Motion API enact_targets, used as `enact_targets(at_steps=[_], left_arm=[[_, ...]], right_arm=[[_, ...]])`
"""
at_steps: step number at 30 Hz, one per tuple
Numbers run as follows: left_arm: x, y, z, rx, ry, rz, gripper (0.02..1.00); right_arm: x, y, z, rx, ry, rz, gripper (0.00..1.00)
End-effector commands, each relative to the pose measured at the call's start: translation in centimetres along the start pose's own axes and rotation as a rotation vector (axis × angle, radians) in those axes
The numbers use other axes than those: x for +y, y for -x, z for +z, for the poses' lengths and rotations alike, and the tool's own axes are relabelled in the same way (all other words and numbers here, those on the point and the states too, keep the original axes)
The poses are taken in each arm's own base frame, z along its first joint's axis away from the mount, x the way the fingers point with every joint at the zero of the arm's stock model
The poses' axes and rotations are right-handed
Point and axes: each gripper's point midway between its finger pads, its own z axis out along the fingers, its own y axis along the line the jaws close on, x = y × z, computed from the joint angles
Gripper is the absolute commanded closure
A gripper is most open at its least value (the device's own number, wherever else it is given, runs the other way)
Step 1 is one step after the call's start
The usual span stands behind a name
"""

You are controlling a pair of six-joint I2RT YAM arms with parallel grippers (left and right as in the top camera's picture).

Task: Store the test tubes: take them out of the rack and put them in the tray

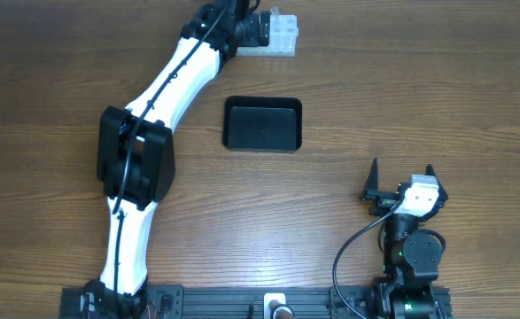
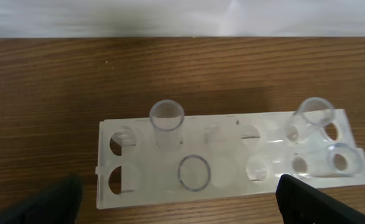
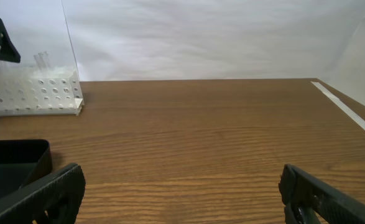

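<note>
**Operator:** Where is my left hand?

**Observer:** Your left hand [image 2: 177,182] is hanging over the rack [image 2: 232,155] at the far edge of the table [image 1: 419,89]. Its fingers are standing wide apart, one near each end of the rack, and they are holding nothing. From above, your arm is covering part of the rack, so you are seeing only one end of it there.

**Operator:** And the test tubes?

**Observer:** The test tubes [image 2: 194,172] are sitting in the rack. They are clear like the rack itself, so I am having difficulty counting them. I am making out four open rims. One upright tube [image 2: 166,118] is standing near the middle, with another rim just beside it. Two tilted tubes [image 2: 316,115] are leaning at one end. I cannot tell how deep those two are sitting.

**Operator:** The tray?

**Observer:** The black tray [image 1: 262,124] is lying in the middle of the table, near the rack but not touching it, and its floor is showing bare. Your right wrist camera is catching only one corner of it, cut off by the edge.

**Operator:** My right hand?

**Observer:** Your right hand [image 1: 399,182] is resting low near its base, well apart from the tray. Its fingers are spreading wide and gripping nothing.
</note>
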Motion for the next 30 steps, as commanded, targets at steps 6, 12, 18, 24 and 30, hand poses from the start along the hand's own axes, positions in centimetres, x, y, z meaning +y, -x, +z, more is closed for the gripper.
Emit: enact_targets(at_steps=[6, 12, 18, 24, 30], left_arm=[[0.8, 2.2, 0.6, -0.09, 0.042, 0.004, 0.023], [0.9, 1.8, 1.4, -0.087, 0.044, 0.008, 0.031], [0.9, 1.2, 1.9, -0.075, 0.047, 0.011, 0.06], [0.9, 1.2, 2.1, -0.077, 0.046, 0.01, 0.088], [0.9, 1.3, 2.1, -0.083, 0.045, 0.009, 0.275]], right_arm=[[0.0, -0.2, 0.0, 0.0, 0.0, 0.003, 0.009], [0.0, -0.2, 0.0, 0.0, 0.0, 0.003, 0.007], [0.0, -0.2, 0.0, 0.0, 0.0, 0.003, 0.007], [0.0, -0.2, 0.0, 0.0, 0.0, 0.003, 0.009], [0.0, -0.2, 0.0, 0.0, 0.0, 0.003, 0.007]])
